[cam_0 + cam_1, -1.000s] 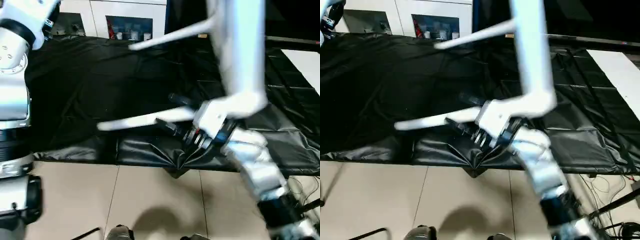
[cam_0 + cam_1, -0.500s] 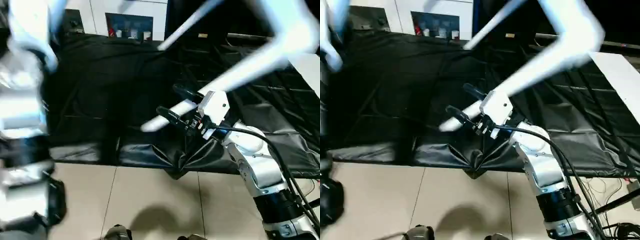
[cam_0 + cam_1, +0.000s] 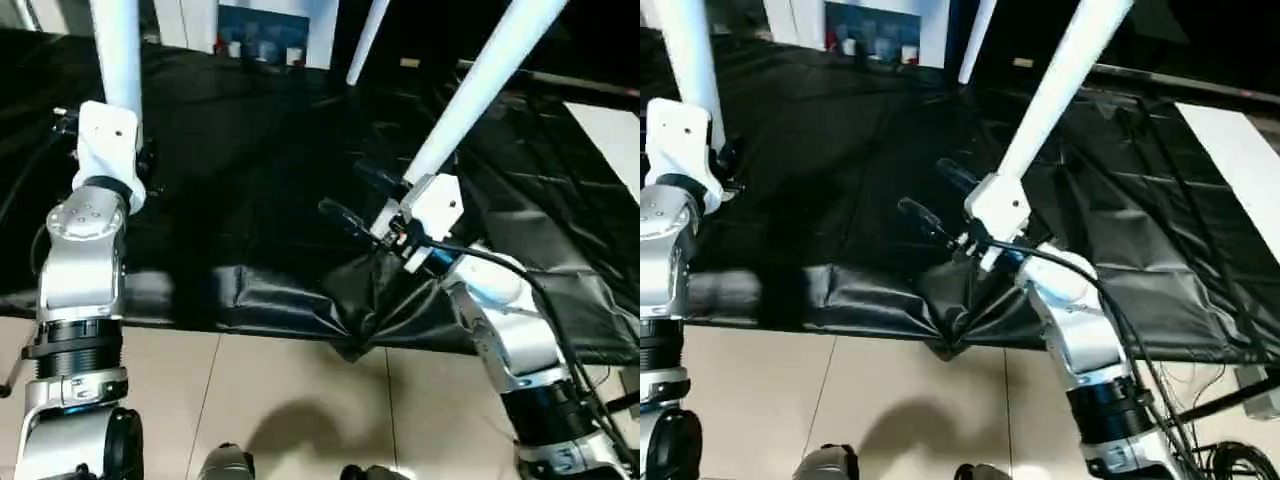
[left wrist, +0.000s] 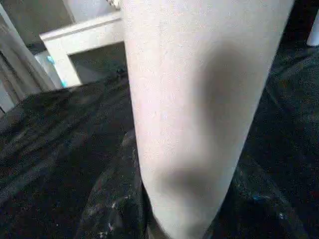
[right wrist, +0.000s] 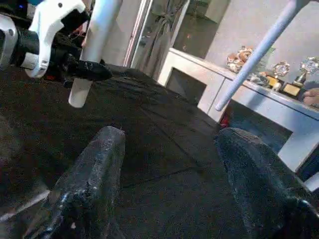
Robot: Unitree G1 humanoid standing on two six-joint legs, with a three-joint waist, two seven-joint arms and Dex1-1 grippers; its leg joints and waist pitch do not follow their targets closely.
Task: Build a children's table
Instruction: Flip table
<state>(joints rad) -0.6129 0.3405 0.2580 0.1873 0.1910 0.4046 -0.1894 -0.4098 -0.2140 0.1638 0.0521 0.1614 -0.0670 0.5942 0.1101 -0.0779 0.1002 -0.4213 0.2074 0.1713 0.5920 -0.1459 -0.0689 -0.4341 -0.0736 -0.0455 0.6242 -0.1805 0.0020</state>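
Observation:
Three white table legs rise steeply out of the top of the picture, where the table's top is out of view. My left gripper point(image 5: 82, 69) is shut around the lower end of the left leg point(image 3: 118, 50), which stands close over the black cloth. In the left wrist view that leg point(image 4: 199, 99) fills the space between the fingers. My right gripper point(image 3: 343, 190) is open with nothing between its fingers point(image 5: 94, 169). A second leg point(image 3: 480, 80) slants down behind the right wrist's white housing. The third leg point(image 3: 368, 35) stands farther back.
A crumpled black cloth point(image 3: 250, 150) covers the low platform ahead, its front edge bunched below my right arm. Pale floor tiles point(image 3: 250, 400) lie in front. A white glass-door cabinet point(image 3: 250, 25) stands at the back and a white surface point(image 3: 610, 130) at the right.
The table has swung up, so its legs now stand steep instead of lying across the cloth. The leg at my right gripper has left its fingers. My left arm has come in onto the left leg.

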